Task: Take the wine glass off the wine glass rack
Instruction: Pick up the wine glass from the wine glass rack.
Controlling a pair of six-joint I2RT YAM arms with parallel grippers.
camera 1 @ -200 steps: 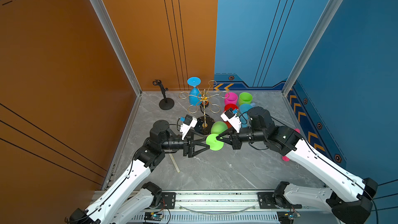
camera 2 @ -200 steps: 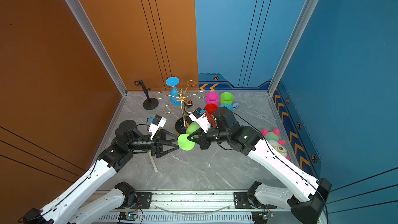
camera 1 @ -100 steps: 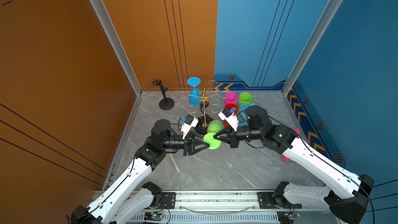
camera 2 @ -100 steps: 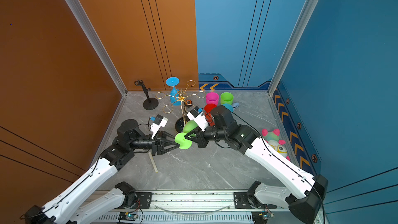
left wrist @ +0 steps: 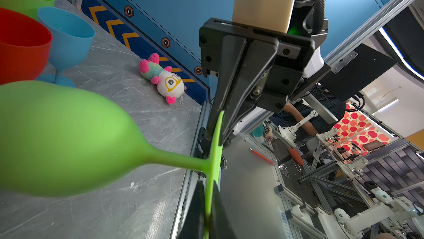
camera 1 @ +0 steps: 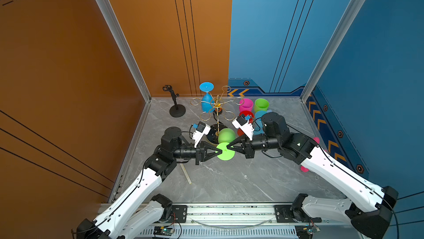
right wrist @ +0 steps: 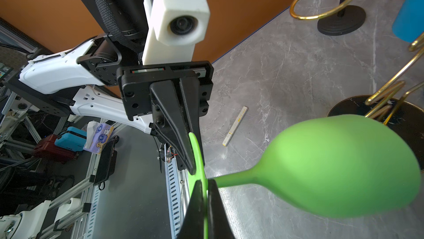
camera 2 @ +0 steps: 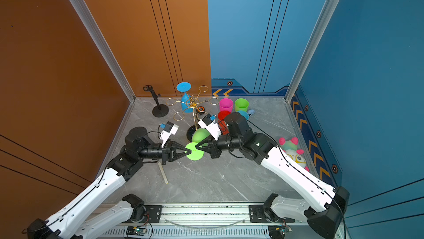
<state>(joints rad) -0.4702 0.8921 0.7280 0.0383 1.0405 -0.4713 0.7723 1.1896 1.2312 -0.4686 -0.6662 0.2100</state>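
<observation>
A green wine glass [camera 1: 226, 135] is held level above the table, its flat foot [camera 1: 226, 155] facing the front. My left gripper [camera 1: 218, 151] is shut on the foot's left edge. My right gripper [camera 1: 227, 146] is shut on its right edge. In the left wrist view the left gripper [left wrist: 207, 186] pinches the thin foot disc, with the bowl [left wrist: 64, 139] alongside. The right wrist view has the right gripper [right wrist: 207, 183] clamped on the same disc. The gold wine glass rack [camera 1: 216, 105] stands just behind, with a blue wine glass [camera 1: 206, 102] hanging upside down from a back ring.
A black clamp stand [camera 1: 177, 111] is at the back left. Pink [camera 1: 246, 105], green [camera 1: 261, 104] and red [camera 1: 247, 114] cups cluster right of the rack. A plush toy [camera 2: 292, 151] lies by the right wall. A pale strip [camera 1: 185, 173] lies on the table under the left arm.
My right gripper held the green wine glass nearly still. My left gripper, open before, closed on the foot's other edge.
</observation>
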